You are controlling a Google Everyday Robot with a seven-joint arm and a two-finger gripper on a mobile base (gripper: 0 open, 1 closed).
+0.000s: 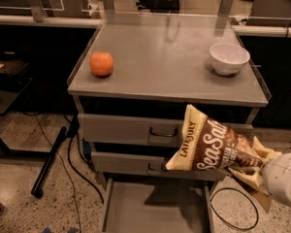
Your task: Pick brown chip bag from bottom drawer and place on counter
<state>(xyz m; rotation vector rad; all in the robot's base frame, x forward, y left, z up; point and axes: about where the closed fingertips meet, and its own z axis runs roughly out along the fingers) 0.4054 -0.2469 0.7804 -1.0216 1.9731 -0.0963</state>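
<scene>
**Q:** Where was the chip bag (208, 142)?

**A:** Off the ground, in front of the cabinet. It hung at a slant, with its upper corner just under the front edge of the counter (169, 57). Its "Sea Salt" lettering faced the camera. It touched neither the counter nor the bottom drawer (155, 210), which stood pulled out below with its flat grey floor showing.

**Q:** And what held it there?

**A:** The gripper (247, 166), at the lower right of the view. Its pale fingers were clamped on the bag's crumpled right end. The white arm (283, 178) came in behind it from the right edge.

**Q:** What lay around it?

**A:** Behind the bag were two closed drawer fronts, the upper one (121, 129) and the lower one (121, 161), each with a dark loop handle. The bag partly covered both at their right side. On the counter an orange (101, 63) sat near the left edge and a white bowl (229, 58) sat near the right, well apart from each other. A black cable (233, 215) curled on the speckled floor to the right of the open drawer, and a dark pole (48, 161) leaned at the left.
</scene>
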